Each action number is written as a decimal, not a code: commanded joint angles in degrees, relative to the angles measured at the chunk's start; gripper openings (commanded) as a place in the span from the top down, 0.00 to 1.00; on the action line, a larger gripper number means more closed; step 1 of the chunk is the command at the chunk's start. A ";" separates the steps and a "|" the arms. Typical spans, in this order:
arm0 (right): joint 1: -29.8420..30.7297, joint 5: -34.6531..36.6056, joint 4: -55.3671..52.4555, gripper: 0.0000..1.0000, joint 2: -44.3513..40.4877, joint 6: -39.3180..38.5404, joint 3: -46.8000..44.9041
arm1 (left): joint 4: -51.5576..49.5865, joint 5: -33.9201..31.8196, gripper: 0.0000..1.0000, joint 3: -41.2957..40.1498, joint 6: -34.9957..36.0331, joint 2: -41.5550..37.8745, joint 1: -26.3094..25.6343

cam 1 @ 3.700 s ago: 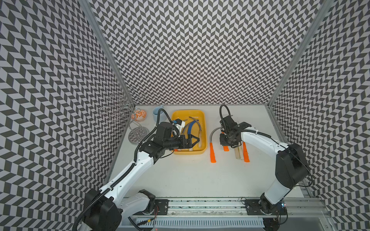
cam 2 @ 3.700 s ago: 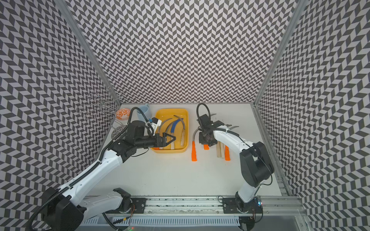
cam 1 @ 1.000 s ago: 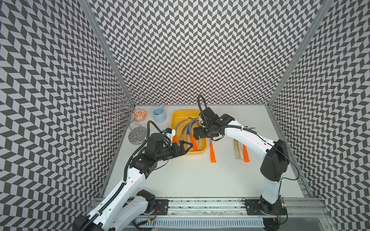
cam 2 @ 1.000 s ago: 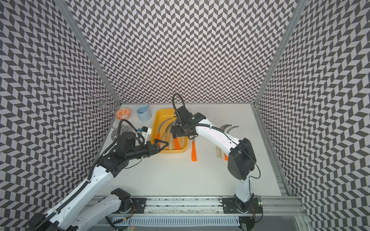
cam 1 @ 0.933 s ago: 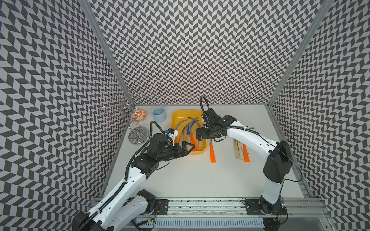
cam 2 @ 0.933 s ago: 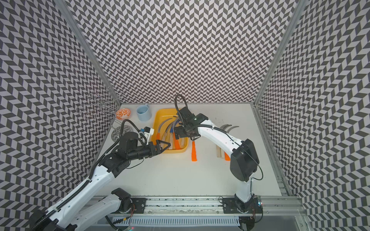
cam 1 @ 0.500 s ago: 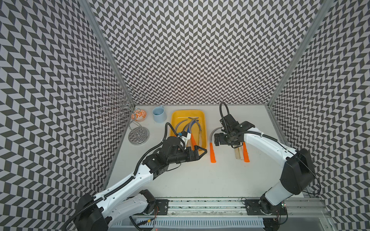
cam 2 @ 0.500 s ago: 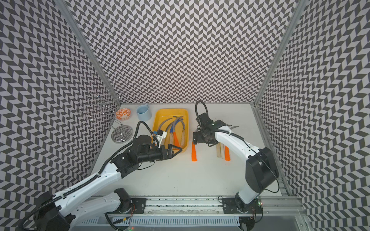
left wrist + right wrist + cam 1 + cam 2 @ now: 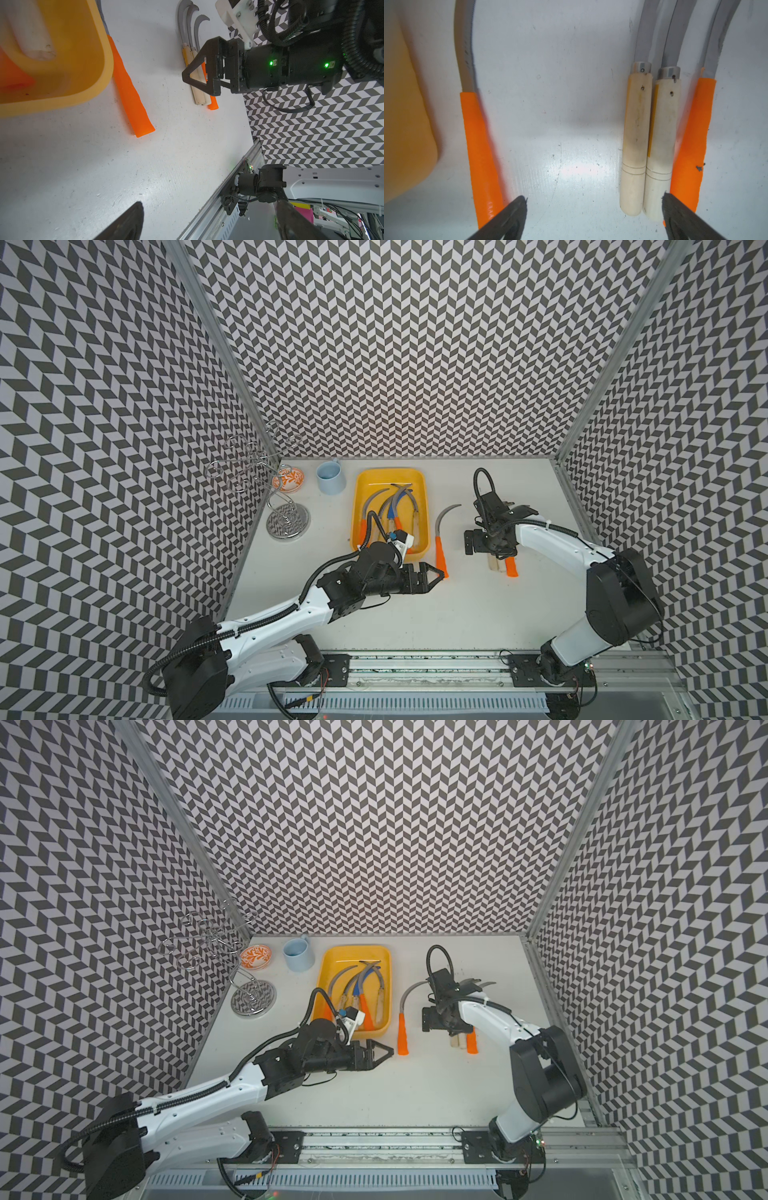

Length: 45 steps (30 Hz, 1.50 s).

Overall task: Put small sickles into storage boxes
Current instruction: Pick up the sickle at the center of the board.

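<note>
The yellow storage box point(image 9: 355, 506) holds several small sickles point(image 9: 400, 499), one with a blue blade. Just right of it a lone orange-handled sickle point(image 9: 440, 551) point(image 9: 478, 145) lies on the table. Further right, two wood-handled sickles point(image 9: 636, 135) and an orange-handled one point(image 9: 689, 135) lie side by side. My right gripper point(image 9: 490, 545) point(image 9: 593, 207) hangs open and empty above the handles of these three. My left gripper point(image 9: 384, 1052) point(image 9: 209, 216) is open and empty, raised at the box's front corner, pointing at the lone sickle's handle end point(image 9: 143, 126).
A light-blue mug point(image 9: 331, 488), an orange-patterned dish point(image 9: 288, 485) and a wire stand point(image 9: 286, 518) sit at the back left. Patterned walls close three sides. A metal rail point(image 9: 415, 668) runs along the table's front edge.
My right gripper has swung from above the yellow box to the right, over the three sickles on the table. My left gripper has moved right along the box's front.
</note>
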 commanded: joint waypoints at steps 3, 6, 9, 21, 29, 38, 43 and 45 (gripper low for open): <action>-1.07 0.87 4.41 0.08 2.50 -1.25 -1.04 | 4.22 -3.31 0.00 -1.53 -0.18 0.69 -1.30; -1.31 0.41 5.50 0.15 3.42 -1.49 -1.42 | 3.99 -4.08 0.00 -1.66 0.38 0.68 -1.48; -1.49 0.73 6.03 0.20 4.23 -1.38 -1.59 | 3.41 -4.92 0.00 -1.46 1.37 0.69 -1.47; -1.80 1.60 8.52 0.25 5.68 -1.69 -4.53 | 2.27 -5.56 0.00 -0.79 2.77 0.83 -1.46; -1.88 0.70 10.02 0.38 6.89 -1.76 -5.63 | 1.04 -6.44 0.00 -0.39 3.44 0.47 -1.46; -1.88 -0.89 11.09 0.62 8.13 -1.38 -5.95 | -0.26 -7.08 0.00 -0.18 3.91 -0.59 -1.43; -1.88 -1.58 10.63 0.86 8.16 -1.22 -5.07 | -1.37 -7.72 0.00 -0.50 4.38 -1.83 -1.39; -1.82 -1.86 10.50 0.94 7.95 -1.24 -4.93 | -1.55 -7.90 0.00 -0.55 4.50 -2.12 -1.26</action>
